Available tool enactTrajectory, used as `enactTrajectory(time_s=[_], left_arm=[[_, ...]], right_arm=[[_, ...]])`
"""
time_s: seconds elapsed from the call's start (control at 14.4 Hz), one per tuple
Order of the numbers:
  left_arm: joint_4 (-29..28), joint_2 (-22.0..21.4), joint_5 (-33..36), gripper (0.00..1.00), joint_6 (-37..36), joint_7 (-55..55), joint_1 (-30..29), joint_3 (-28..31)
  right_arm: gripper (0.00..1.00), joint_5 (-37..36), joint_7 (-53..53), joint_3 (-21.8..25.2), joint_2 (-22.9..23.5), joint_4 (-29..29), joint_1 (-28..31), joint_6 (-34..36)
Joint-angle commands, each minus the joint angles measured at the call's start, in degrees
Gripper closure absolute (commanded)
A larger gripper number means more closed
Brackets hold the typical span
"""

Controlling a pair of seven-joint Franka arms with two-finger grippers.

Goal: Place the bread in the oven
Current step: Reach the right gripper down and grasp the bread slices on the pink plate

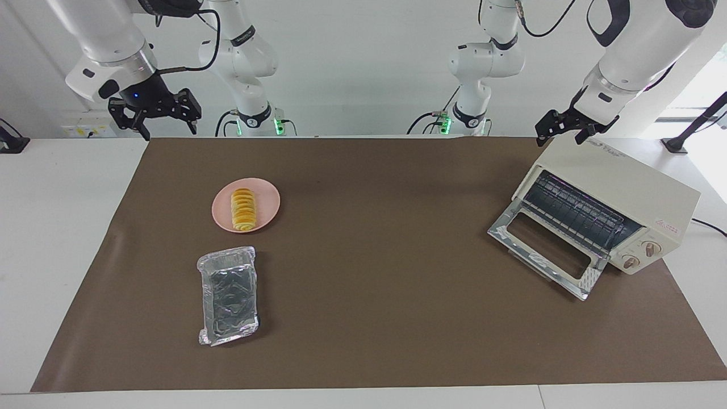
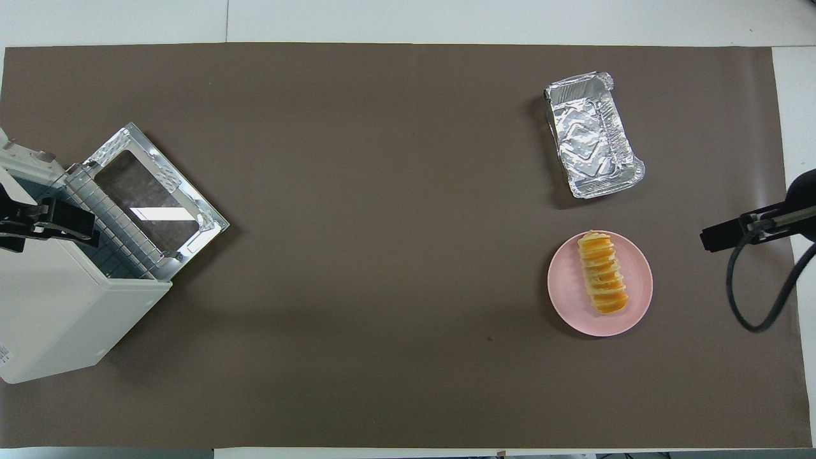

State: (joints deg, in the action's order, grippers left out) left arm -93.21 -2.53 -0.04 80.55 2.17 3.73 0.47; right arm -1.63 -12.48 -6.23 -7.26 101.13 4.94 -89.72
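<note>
Lying on the pink plate (image 1: 246, 212) toward the right arm's end of the table, the bread (image 1: 243, 209) is well apart from the oven (image 1: 610, 207), whose door hangs open under the empty, spread-fingered left gripper (image 1: 569, 128). The right gripper (image 1: 154, 112), likewise spread and empty, hovers over the mat's edge. Ridged slices could split under a pinch, and a long carry risks dropping it.

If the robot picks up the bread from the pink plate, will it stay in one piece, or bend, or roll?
The bread shows crosswise ridges like stacked slices, so it may sag or split if pinched only at one end. It looks soft, so a hard squeeze probably dents it. Its rounded long shape could roll sideways on the shallow plate if nudged.
</note>
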Motion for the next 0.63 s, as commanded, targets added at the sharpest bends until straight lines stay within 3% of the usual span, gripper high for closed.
enactTrajectory(time_s=[0.0,0.14,0.35,0.56], left_arm=[[-0.5,-0.8,-0.8,0.00,0.7,-0.1,-0.9,-0.6],[-0.5,-0.8,-0.8,0.00,0.7,-0.1,-0.8,-0.6],[-0.5,-0.8,-0.8,0.00,0.7,-0.1,-0.8,-0.6],[-0.5,-0.8,-0.8,0.00,0.7,-0.1,-0.9,-0.6]], right_arm=[[0.00,0.8,3.4,-0.2,-7.1,18.3,-2.3,-12.4],[0.00,1.1,4.8,-0.2,-6.4,23.6,-4.1,-18.9],[0.00,1.1,4.5,-0.2,-0.7,31.0,-4.8,-32.2],[0.00,1.0,2.9,-0.1,4.6,34.0,-4.2,-42.1]])
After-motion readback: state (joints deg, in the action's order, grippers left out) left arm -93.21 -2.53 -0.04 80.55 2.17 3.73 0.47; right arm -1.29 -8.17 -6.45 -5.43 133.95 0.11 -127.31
